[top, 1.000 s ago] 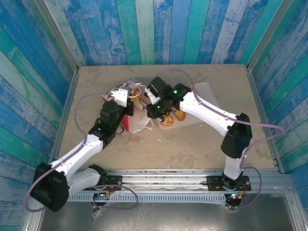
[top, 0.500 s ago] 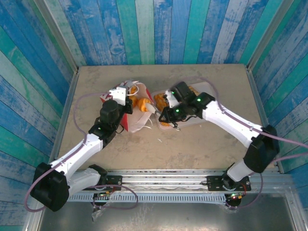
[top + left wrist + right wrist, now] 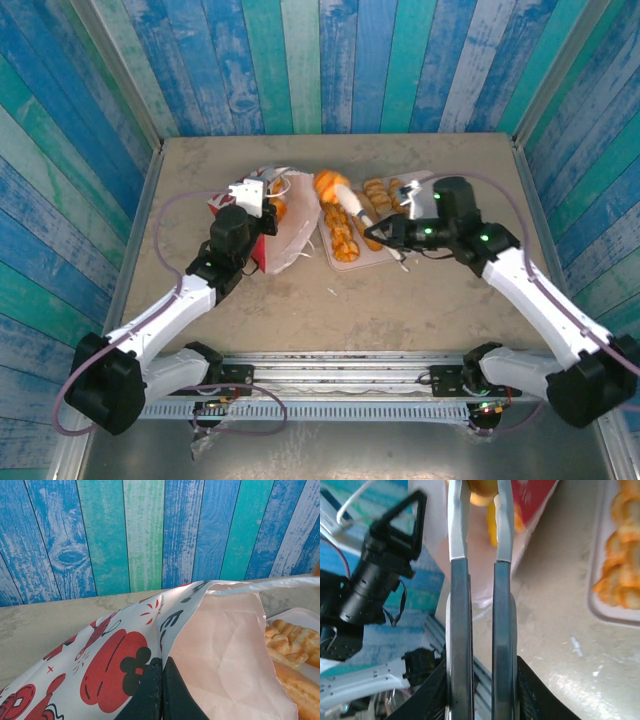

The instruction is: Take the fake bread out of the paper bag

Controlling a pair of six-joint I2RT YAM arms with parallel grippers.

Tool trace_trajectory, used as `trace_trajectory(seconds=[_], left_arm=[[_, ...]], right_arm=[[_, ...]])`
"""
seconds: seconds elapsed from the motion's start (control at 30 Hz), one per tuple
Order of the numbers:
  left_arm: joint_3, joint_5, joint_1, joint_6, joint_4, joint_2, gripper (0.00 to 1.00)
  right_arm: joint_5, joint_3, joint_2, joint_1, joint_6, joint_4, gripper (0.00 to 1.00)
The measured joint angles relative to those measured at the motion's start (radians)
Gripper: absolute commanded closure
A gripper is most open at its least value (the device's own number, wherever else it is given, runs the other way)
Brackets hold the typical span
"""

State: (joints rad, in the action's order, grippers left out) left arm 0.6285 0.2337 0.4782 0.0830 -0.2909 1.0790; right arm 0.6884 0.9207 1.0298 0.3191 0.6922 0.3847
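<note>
Bread [image 3: 324, 182], a rounded golden-orange piece [image 3: 336, 192], sits pinched between the 2 long fingertips of the right gripper. It is raised out of the bag [image 3: 288, 238], between the bag's mouth and the tray's [image 3: 372, 258] far-left corner. The bag is white with red sides and red apple prints. It leans with its mouth gaping toward the tray, its pale crumpled inside showing. The left gripper [image 3: 162, 680] is pressed together on the bag's upper edge, holding the mouth up. A 2nd orange piece [image 3: 278, 209] shows at the mouth, just beside that gripper.

On the tray lie a braided loaf [image 3: 343, 236] near its left edge and knotted rolls [image 3: 382, 190] toward the far side. The right arm crosses above the tray's right half. A small white scrap [image 3: 333, 292] lies on the table [image 3: 300, 320] just in front of the tray.

Bag and tray sit just beside each other around the table's middle, nearer the far side. Striped plank walls [image 3: 330, 60] close the far side and both flanks. Open tabletop runs from the tray and bag toward the rail [image 3: 350, 362] at the near edge. There is also room right of the tray and left of the bag.
</note>
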Motion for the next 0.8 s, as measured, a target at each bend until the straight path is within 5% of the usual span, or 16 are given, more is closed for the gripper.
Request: trace_trajectory(seconds=[0.33,0.8], left_arm=[[0.001,0.000,0.000,0.000,0.000,0.000,0.99],[0.001,0.000,0.000,0.000,0.003,0.000,0.98]], right_arm=[[0.118,-0.074,-0.040,-0.409,0.030,-0.011,0.69],[0.319,-0.116,0.250,-0.620,-0.023,-0.087,0.70]])
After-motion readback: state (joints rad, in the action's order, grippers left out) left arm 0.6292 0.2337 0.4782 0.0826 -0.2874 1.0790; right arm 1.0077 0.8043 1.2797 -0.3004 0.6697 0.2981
